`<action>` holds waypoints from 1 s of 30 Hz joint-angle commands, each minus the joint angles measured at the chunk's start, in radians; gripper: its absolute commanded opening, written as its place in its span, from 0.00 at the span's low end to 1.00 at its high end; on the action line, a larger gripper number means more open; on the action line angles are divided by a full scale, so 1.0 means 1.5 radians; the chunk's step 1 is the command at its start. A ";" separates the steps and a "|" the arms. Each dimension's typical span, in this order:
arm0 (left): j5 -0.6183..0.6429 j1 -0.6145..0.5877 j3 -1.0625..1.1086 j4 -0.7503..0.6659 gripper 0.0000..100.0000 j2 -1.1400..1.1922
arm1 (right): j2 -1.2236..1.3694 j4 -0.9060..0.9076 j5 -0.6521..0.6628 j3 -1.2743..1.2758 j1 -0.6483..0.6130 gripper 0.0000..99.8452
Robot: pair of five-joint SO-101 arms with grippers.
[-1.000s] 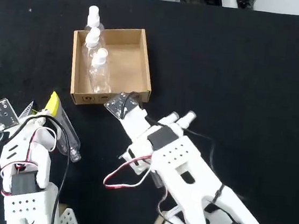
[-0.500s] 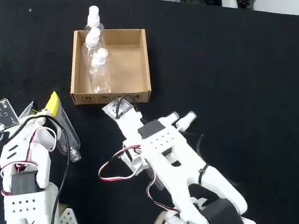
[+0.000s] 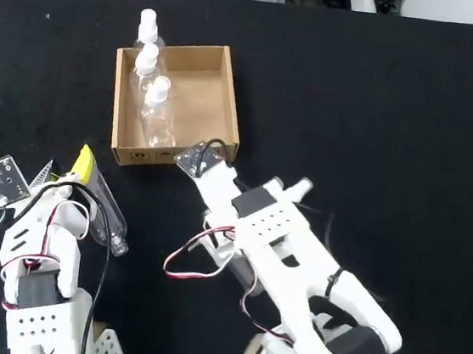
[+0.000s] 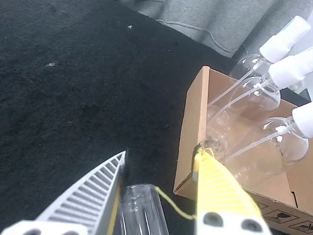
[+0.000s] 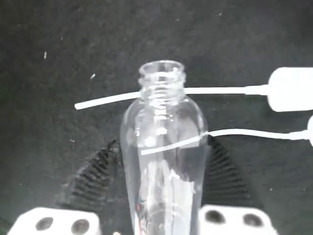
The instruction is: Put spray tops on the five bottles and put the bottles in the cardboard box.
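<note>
R arm lowered slightly near cardboard box (image 3: 234, 108) corner — right gripper (image 5: 163, 142) clenched on uncapped bottle (image 5: 161, 83) under the arm, mid-frame, w/ spray tops (image 5: 291, 88) beside it; capping still due. The left gripper (image 4: 160, 155) hadn't moved — part open and empty, second bottle (image 3: 106, 209) beside it, lower left.

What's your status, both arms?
Left gripper part open, empty. Right gripper shut on uncapped bottle. Three capped bottles in cardboard box. Two spray tops loose.

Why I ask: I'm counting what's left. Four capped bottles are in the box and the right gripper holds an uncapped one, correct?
No: the high view shows three capped bottles in the box, not four. The right gripper does hold an uncapped bottle.
</note>
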 commanded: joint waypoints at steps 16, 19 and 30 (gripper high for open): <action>-0.005 -0.003 0.016 0.000 0.21 -0.005 | -0.235 0.043 0.039 -0.006 0.060 0.08; -0.005 -0.003 0.016 0.000 0.21 -0.005 | -0.271 0.042 0.035 -0.006 0.100 0.08; -0.005 -0.002 0.016 0.000 0.21 -0.005 | -0.322 0.034 0.026 -0.005 0.159 0.08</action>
